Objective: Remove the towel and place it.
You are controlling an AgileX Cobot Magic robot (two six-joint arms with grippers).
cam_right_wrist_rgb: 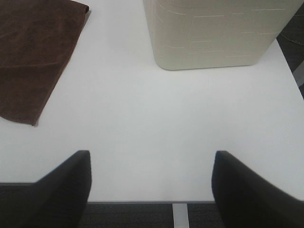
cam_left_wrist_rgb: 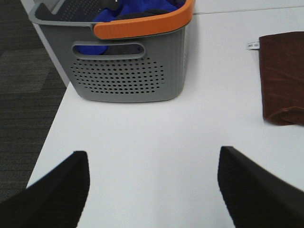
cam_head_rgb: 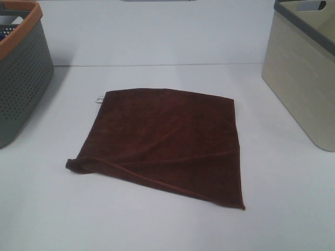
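The towel [cam_head_rgb: 167, 141], a dark reddish-brown square cloth, lies flat in the middle of the white table, with a small white tag [cam_head_rgb: 99, 99] at its far left corner and its near left corner slightly folded up. It also shows in the left wrist view [cam_left_wrist_rgb: 283, 78] and the right wrist view [cam_right_wrist_rgb: 33, 57]. My left gripper [cam_left_wrist_rgb: 153, 190] is open and empty, above bare table near the left front edge. My right gripper [cam_right_wrist_rgb: 149, 187] is open and empty, above the table's front edge on the right. Neither gripper shows in the exterior high view.
A grey perforated basket with an orange rim [cam_head_rgb: 21, 68] stands at the left, holding blue cloth [cam_left_wrist_rgb: 128, 9]. A beige basket with a grey rim [cam_head_rgb: 303, 73] stands at the right. The table edge and dark floor [cam_left_wrist_rgb: 23, 95] lie to the left of the grey basket.
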